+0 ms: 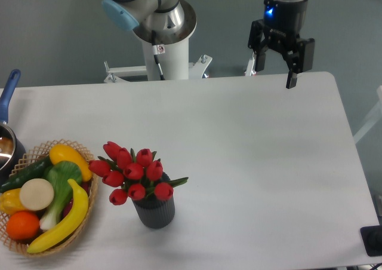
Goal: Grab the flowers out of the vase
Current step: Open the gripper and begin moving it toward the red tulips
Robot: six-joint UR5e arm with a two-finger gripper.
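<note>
— What sits closest at the front?

— The wicker basket (18, 237) of fruit and vegetables at the left edge, and just beside it the vase (154, 211) — a dark ribbed pot standing upright near the table's (256, 162) front edge.

— And the flowers?

— The flowers (132, 171) are in the vase, red buds fanned above its rim and leaning toward the basket; the stems are hidden inside.

— The gripper?

— The gripper (276, 73) hangs over the far right edge, well apart from the bunch, fingers spread and empty. Nothing is grasped yet; I judge the approach hasn't begun.
</note>
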